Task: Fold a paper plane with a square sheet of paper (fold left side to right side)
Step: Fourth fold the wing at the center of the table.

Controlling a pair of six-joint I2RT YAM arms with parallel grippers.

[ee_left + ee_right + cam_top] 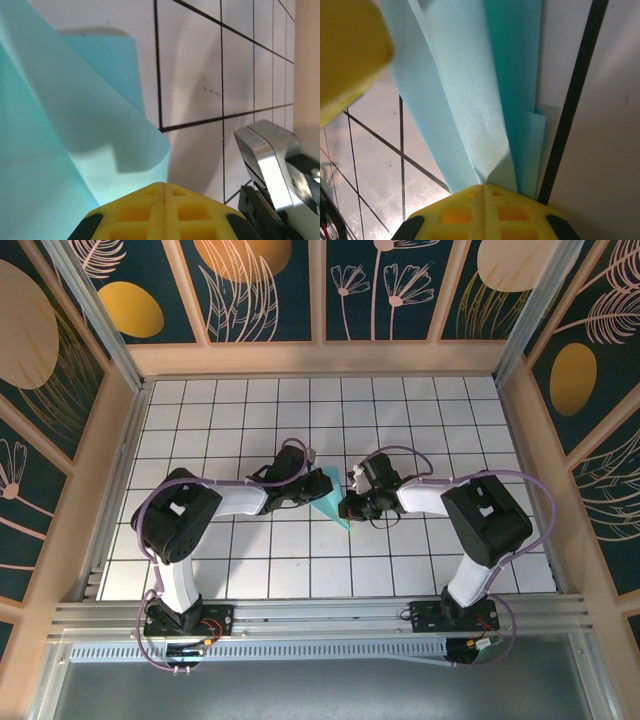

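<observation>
The cyan sheet of paper [333,504] lies mid-table, folded into a slim pointed shape of several layers, between my two grippers. My right gripper [350,506] is at its right edge. In the right wrist view the yellow fingers [470,210] are shut, and the paper's layers [470,100] crease together right into their tips [487,187]. My left gripper [318,481] is over the paper's far end. Its yellow fingers [135,215] are pressed together [164,186] at the edge of a raised, curling flap [100,125], with no paper visible in the seam.
The white grid-tiled table [230,420] is ringed by wooden walls [320,358]. The right arm's silver and black gripper body [272,170] sits close to my left fingers. A blurred yellow left finger [347,55] hangs over the paper. An aluminium rail [300,615] runs along the near edge.
</observation>
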